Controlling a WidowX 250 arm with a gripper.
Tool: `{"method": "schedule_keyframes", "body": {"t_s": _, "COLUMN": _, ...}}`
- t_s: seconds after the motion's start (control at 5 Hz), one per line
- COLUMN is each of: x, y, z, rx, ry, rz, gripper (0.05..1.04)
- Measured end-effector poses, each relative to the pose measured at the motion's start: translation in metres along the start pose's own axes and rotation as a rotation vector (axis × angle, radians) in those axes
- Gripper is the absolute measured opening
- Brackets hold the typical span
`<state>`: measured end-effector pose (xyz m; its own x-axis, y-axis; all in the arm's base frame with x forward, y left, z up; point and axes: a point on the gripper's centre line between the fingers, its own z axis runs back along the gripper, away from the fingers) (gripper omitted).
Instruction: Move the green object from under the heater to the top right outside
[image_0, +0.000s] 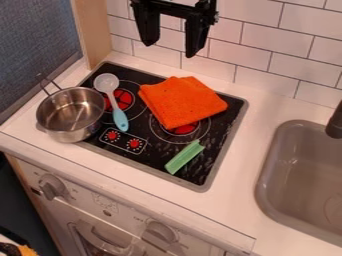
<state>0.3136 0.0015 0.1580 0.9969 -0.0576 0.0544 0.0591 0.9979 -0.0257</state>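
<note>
Gripper (171, 49) is hanging empty, fingers spread | green object (184, 157) is lying below it in view — long axis running lower left to upper right

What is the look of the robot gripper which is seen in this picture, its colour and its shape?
The gripper is black all over, with a wide, angular crosspiece on top and two thick, straight-sided fingers that narrow toward blunt tips.

White tile wall (257, 62) w/ dark grout; wood post (95, 32) nr blue-grey panel (40, 35), L side.
</note>
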Motion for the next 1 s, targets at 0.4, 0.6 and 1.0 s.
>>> {"method": "schedule_keyframes", "body": {"t_s": 0.4, "x": -0.013, "y": -0.017, "z": -0.023, "rx": 0.017, "ry": 0.034, "rz": -0.130, "gripper": 1.001}}
{"method": "schedule_keyframes", "body": {"t_s": 0.6, "x": -0.021, "y": -0.024, "z": -0.029, "rx": 0.029, "ry": -0.021, "rz": -0.207, "gripper": 1.001}}
{"method": "schedule_keyframes", "body": {"t_s": 1.0, "x": -0.031, "y": -0.031, "z": -0.073, "rx": 0.035, "ry": -0.030, "rz": -0.293, "gripper": 1.000}}
